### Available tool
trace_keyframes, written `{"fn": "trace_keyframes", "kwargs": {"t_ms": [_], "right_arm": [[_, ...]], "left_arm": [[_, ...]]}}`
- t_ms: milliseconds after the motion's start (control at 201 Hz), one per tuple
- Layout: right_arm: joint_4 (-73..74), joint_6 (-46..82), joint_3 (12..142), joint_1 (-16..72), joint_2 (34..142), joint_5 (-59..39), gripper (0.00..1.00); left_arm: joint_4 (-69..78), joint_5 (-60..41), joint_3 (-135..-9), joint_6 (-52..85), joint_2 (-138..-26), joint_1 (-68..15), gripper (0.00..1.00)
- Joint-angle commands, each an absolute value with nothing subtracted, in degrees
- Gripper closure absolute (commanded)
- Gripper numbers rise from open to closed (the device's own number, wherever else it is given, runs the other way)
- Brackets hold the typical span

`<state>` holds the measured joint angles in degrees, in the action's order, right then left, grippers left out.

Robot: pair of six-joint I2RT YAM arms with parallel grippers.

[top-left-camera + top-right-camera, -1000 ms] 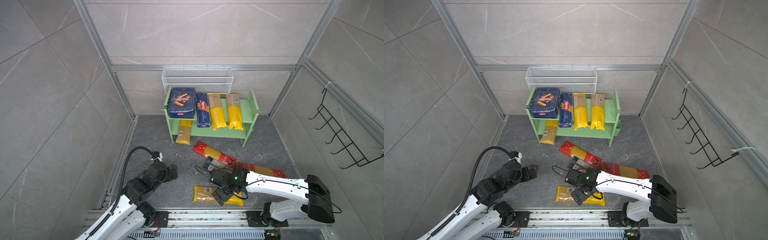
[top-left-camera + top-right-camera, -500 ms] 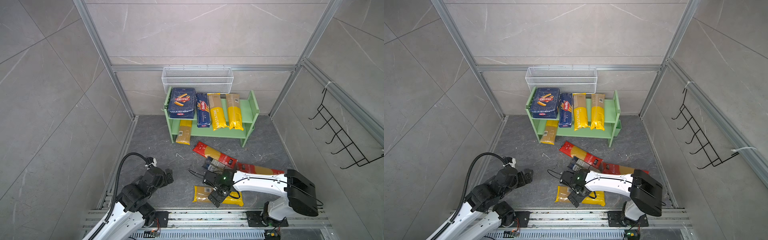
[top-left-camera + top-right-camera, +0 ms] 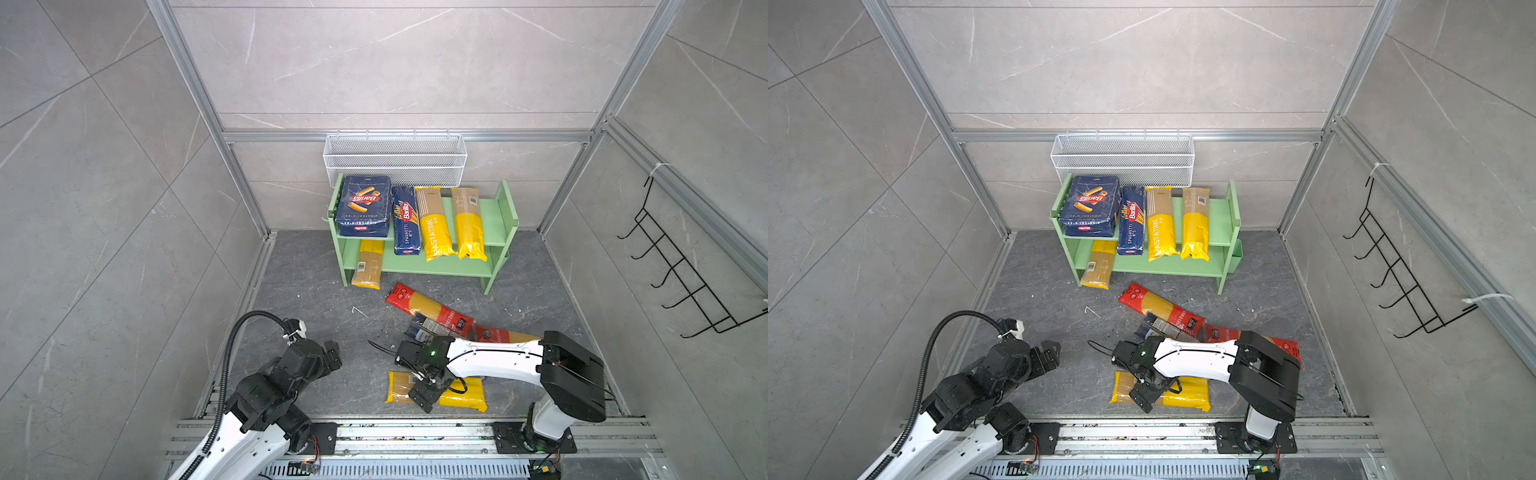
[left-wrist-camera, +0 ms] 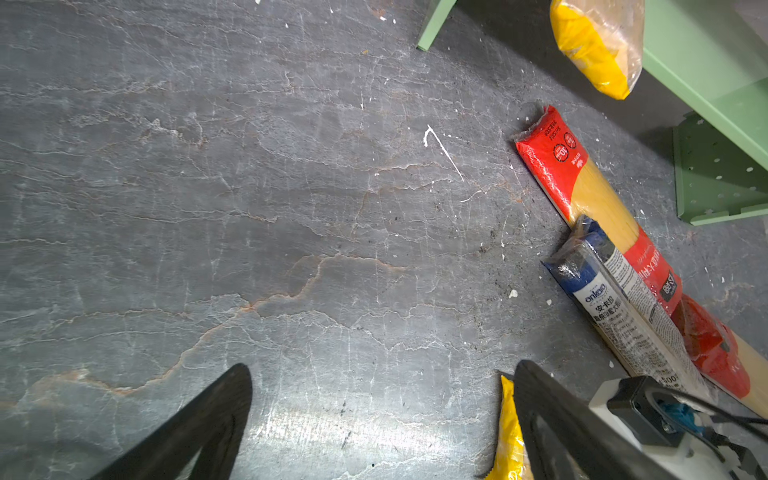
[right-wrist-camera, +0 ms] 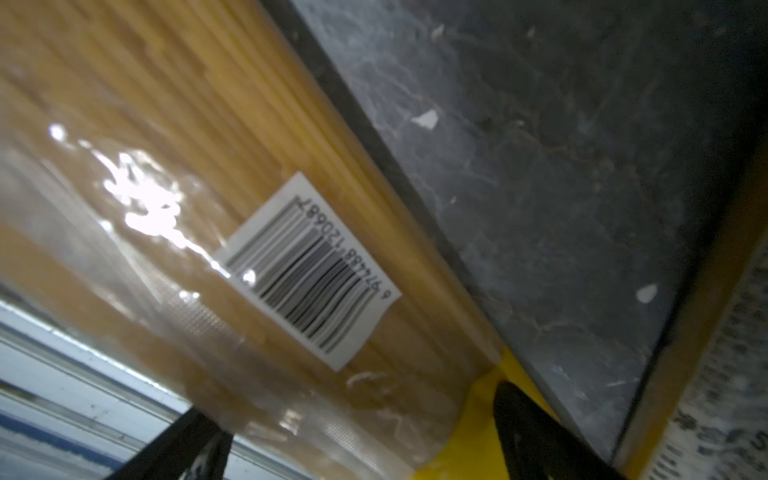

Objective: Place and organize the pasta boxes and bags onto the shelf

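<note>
The right fingers (image 5: 540, 440) are standing apart, straddling the yellow-and-clear bag (image 3: 467, 397) that is lying flat on the table (image 3: 316, 299) just beside the front rail (image 3: 374, 432). They are crossing its narrow width, probably because that is the only span they can bridge; whether they are already touching the film I cannot tell. The left fingers (image 4: 195, 428) are spread wide and hovering over bare table, apparently leaving room for the other arm. The shelf (image 3: 496, 216) is carrying the wide blue box (image 3: 363, 205), the narrow blue box (image 3: 405, 220) and two yellow bags (image 3: 434, 228) on top; another bag (image 3: 368, 266) is poking out below. Two red-ended bags (image 3: 428, 309) and a blue-and-white bag (image 4: 623, 316) are lying heaped between shelf and arm.
</note>
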<state>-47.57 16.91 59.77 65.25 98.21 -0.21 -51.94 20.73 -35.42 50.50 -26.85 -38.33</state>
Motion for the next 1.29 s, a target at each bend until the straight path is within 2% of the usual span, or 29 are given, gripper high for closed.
{"fn": "trace_keyframes", "kwargs": {"t_ms": [0, 50, 95, 344, 558, 1130, 1210, 1290], "right_arm": [[-40.51, 16.44, 61.63, 63.54, 101.17, -5.43, 0.25], [-40.44, 16.36, 62.83, 63.00, 101.87, -5.38, 0.42], [-40.26, 16.22, 63.95, 62.67, 102.70, -5.80, 0.49], [-39.95, 15.73, 72.31, 61.64, 108.74, -9.40, 0.65], [-42.14, 14.28, 82.41, 60.19, 115.77, -11.39, 0.72], [-54.52, 7.58, 117.34, 57.22, 135.10, -7.01, 0.70], [-54.94, 7.53, 118.62, 57.04, 135.36, -7.16, 0.66], [-53.80, 7.90, 117.12, 57.04, 134.00, -7.83, 0.55]], "left_arm": [[-53.65, 23.40, -37.97, 51.76, -25.62, -38.48, 0.00], [-54.04, 23.79, -38.19, 51.77, -25.39, -38.48, 0.00], [-54.37, 24.08, -38.37, 51.93, -25.31, -38.46, 0.00], [-55.32, 25.11, -38.33, 52.80, -23.73, -38.47, 0.00], [-55.83, 26.06, -38.89, 52.95, -22.50, -38.47, 0.00], [-56.83, 26.81, -40.76, 52.41, -22.41, -38.45, 0.00], [-56.99, 26.81, -40.83, 52.51, -22.49, -38.45, 0.00], [-56.89, 26.81, -40.79, 52.66, -22.50, -38.45, 0.00]]}}
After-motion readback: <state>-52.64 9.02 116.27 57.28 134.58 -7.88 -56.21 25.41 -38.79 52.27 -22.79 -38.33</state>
